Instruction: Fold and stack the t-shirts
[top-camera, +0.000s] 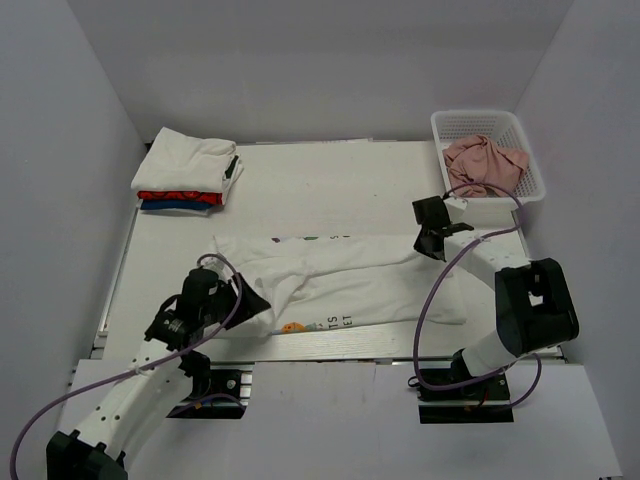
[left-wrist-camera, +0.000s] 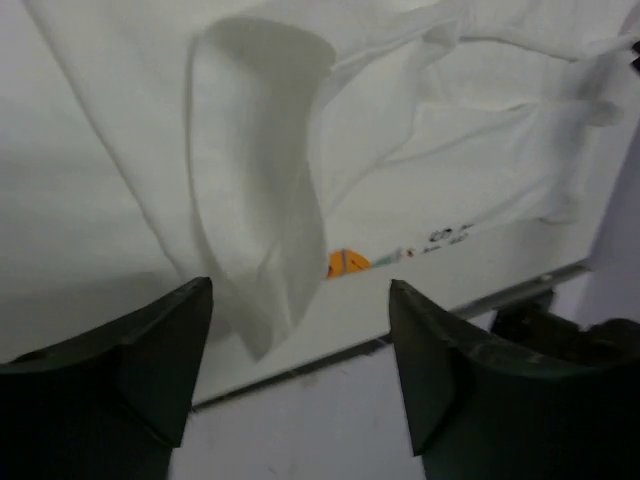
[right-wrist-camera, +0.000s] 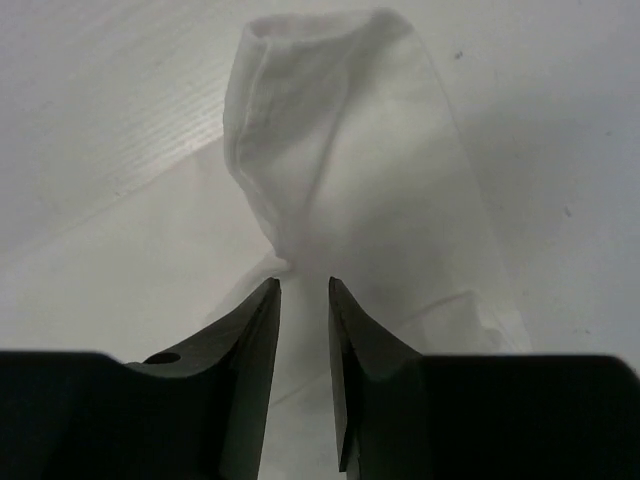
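The white tabletop (top-camera: 300, 170) carried everything. Across its middle, from 8 o'clock to 3 o'clock, lay the large white t-shirt (top-camera: 340, 280), rumpled and half folded lengthwise, with its coloured print and dark lettering showing along the near edge (an orange spot stood out in the left wrist view). At 10 o'clock sat the stack of folded t-shirts (top-camera: 185, 170), white on top, then red, then blue. At 2 o'clock stood a white basket (top-camera: 535, 170) holding a crumpled pink cloth (top-camera: 483, 162). The left gripper (left-wrist-camera: 300, 290) hung at 7 o'clock over the shirt's near-left corner, jaws released, wide apart and empty. The right gripper (right-wrist-camera: 304, 285) hovered at 3 o'clock above a twisted sleeve, jaws parted by a narrow gap.
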